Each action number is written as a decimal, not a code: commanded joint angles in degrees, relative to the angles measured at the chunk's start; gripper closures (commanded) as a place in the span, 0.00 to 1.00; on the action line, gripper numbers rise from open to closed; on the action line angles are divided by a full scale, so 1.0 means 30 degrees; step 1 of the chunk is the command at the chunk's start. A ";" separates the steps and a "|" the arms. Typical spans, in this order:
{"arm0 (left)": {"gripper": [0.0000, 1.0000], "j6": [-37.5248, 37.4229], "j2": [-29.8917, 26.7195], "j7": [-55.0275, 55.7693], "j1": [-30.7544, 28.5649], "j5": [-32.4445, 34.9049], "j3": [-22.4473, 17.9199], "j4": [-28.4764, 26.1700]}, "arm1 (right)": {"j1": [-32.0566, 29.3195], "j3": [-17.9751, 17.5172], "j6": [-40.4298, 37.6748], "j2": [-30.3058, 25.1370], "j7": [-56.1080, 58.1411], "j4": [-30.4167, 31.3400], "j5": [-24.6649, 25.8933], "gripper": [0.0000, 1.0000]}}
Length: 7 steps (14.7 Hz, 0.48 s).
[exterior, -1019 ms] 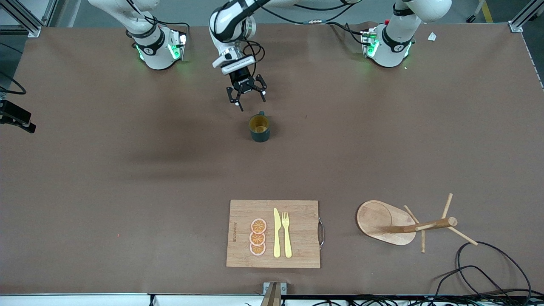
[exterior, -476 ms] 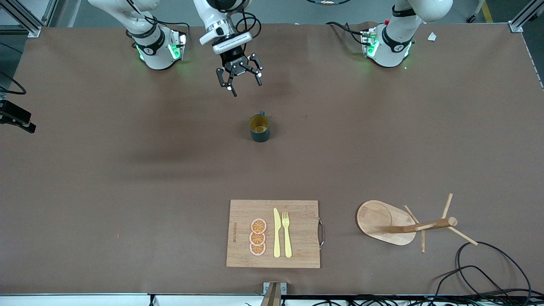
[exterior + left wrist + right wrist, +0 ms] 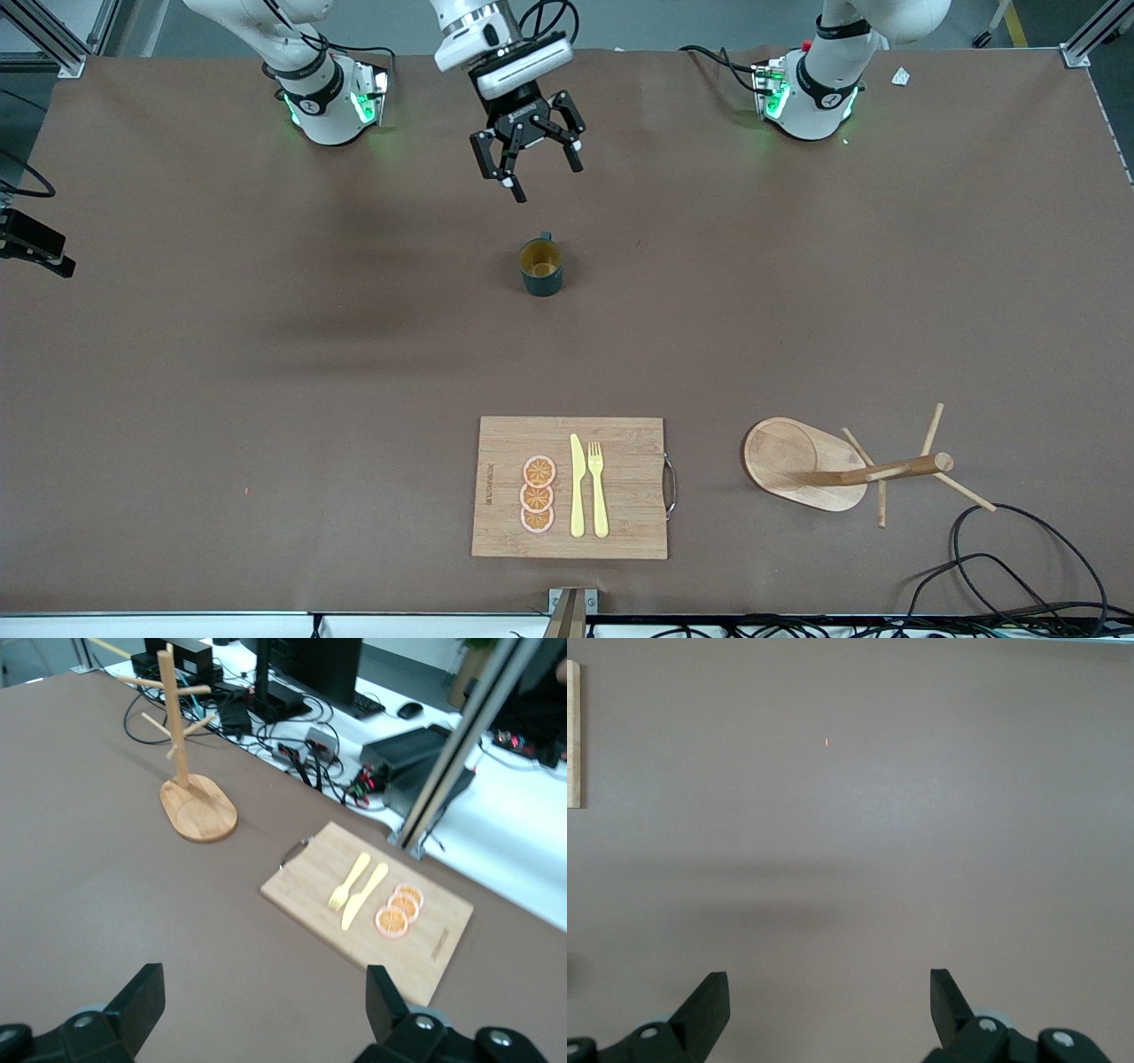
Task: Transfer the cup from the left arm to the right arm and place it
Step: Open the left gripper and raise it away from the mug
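- Lying nearest the front camera, a wooden cutting board (image 3: 620,487) carries a yellow knife (image 3: 577,486), a fork (image 3: 598,487) and three orange slices (image 3: 538,494). A wooden mug tree (image 3: 802,462) stands beside it, toward the left arm's end of the table.
- Farther from that camera, well apart from the board, the cup (image 3: 540,266) stands upright near the middle of the table. Nothing touches it. Its mouth faces up and its handle points toward the robots' bases.
- The left gripper (image 3: 530,164) hangs over the bare table (image 3: 266,354) between the cup and the bases, fingers spread wide and holding nothing. It is tilted, so its wrist camera looks out at the board and mug tree; the cup does not show there.
- To reach the cup, this gripper would likely have to move toward the front camera and descend.
- The right gripper (image 3: 828,992) is partly visible at the left edge of the front view. Its own camera shows it spread wide and empty over bare table, with only the board's edge in sight. It appears to wait.
- The left gripper looks the closer of the two to the cup.
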<state>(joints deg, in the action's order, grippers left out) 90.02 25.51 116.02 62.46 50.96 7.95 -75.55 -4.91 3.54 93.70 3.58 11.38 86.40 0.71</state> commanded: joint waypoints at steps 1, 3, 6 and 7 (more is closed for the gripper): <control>0.00 0.0110 -0.1119 -0.0350 -0.1391 -0.1016 0.0103 0.0133 | -0.0327 -0.0242 0.0173 -0.0345 -0.0013 0.0408 -0.0062 0.00; 0.00 0.0168 -0.2025 -0.0527 -0.2707 -0.1544 0.0103 0.0165 | -0.0327 -0.0242 0.0173 -0.0345 -0.0013 0.0408 -0.0062 0.00; 0.00 0.0257 -0.3022 -0.1840 -0.4844 -0.2771 0.0132 0.0427 | -0.0297 -0.0242 0.0202 -0.0345 -0.0013 0.0408 -0.0062 0.00; 0.00 0.0315 -0.3432 -0.1991 -0.5607 -0.3241 0.0103 0.0458 | -0.0297 -0.0242 0.0231 -0.0345 -0.0013 0.0408 -0.0062 0.00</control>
<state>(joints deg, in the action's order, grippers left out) 90.31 17.85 112.10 49.52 44.37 7.91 -74.07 -4.91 3.52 93.76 3.58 11.38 86.45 0.71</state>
